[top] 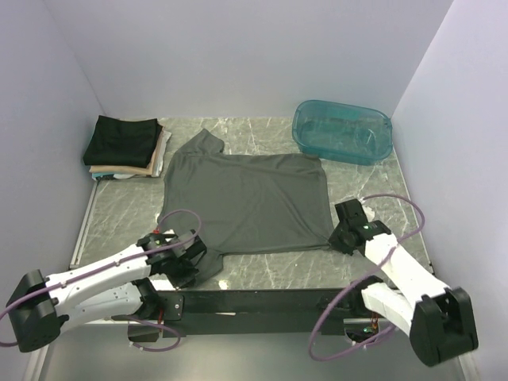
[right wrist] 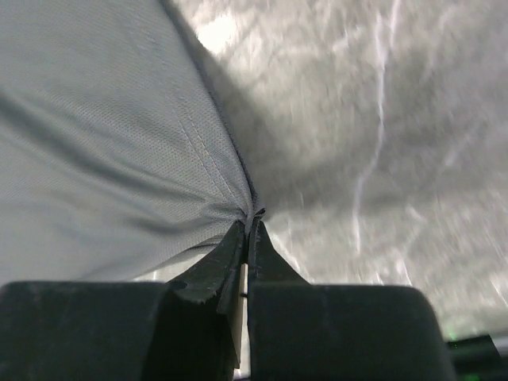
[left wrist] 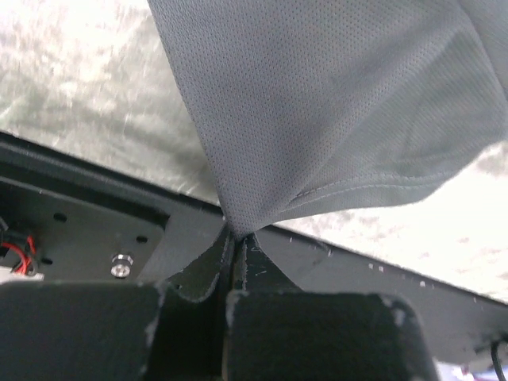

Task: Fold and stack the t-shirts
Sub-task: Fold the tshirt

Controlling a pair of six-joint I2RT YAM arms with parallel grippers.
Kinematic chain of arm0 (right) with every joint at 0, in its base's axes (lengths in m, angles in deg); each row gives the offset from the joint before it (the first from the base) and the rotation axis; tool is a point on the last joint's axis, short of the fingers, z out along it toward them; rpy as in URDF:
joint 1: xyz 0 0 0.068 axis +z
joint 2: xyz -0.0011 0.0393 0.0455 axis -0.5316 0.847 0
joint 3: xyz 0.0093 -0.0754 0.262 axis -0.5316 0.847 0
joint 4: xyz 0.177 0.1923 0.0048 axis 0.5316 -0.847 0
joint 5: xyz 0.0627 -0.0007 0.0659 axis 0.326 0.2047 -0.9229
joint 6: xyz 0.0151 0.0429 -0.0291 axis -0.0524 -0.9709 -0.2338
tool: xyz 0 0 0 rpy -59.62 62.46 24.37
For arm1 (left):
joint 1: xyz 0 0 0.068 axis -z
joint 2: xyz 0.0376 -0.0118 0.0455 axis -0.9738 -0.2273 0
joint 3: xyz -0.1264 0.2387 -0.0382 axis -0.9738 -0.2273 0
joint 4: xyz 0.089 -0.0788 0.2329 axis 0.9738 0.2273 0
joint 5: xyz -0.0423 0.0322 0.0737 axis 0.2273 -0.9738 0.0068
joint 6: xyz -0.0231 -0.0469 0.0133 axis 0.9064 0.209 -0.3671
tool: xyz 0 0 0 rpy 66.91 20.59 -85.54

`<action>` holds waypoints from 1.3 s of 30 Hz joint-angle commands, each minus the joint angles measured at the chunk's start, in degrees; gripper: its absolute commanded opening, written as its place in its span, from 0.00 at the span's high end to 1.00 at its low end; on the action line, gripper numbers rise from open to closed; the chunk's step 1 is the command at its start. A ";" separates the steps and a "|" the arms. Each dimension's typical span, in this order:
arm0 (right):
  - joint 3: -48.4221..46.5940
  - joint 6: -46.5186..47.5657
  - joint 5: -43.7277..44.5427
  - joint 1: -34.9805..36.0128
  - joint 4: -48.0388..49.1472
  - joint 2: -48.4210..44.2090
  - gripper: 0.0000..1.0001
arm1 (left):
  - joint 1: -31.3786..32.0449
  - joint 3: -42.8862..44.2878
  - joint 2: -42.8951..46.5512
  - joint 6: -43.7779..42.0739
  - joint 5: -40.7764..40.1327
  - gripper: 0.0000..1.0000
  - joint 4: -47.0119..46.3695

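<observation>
A charcoal-grey t-shirt [top: 250, 198] lies spread flat in the middle of the marble table, one sleeve pointing to the back wall. My left gripper [top: 189, 255] is shut on its near left part, the cloth [left wrist: 317, 119] pinched between the fingertips [left wrist: 236, 235]. My right gripper [top: 340, 238] is shut on the near right corner of the shirt [right wrist: 103, 159], the hem bunched at the fingertips [right wrist: 250, 221]. A stack of folded t-shirts [top: 125, 147], black on top with tan and cream under it, sits at the far left.
A translucent teal plastic tub [top: 342, 131] stands at the far right. White walls close in the back and both sides. The black front rail [top: 262, 300] of the table runs between the arm bases, under the left gripper [left wrist: 381, 262].
</observation>
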 commanded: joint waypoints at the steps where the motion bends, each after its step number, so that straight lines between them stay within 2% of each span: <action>1: -3.78 -0.43 -0.50 0.31 -8.28 -4.65 1.00 | -0.08 1.71 3.34 0.23 3.09 0.99 4.24; 8: -4.48 -1.66 -0.15 0.66 -17.07 -10.62 0.99 | -0.08 3.82 6.25 -0.99 6.17 0.99 7.95; 20: -4.57 0.71 -0.41 1.10 -10.23 -5.19 0.96 | -1.31 12.08 4.85 -6.35 -3.85 0.99 3.64; 30: -9.93 3.79 1.26 1.10 -7.76 1.32 0.95 | -12.45 17.17 -1.30 -17.51 -5.78 0.99 -2.16; 39: -17.22 6.42 2.05 1.10 -8.20 8.00 0.96 | -18.96 22.98 -6.75 -24.72 -6.58 0.99 -4.44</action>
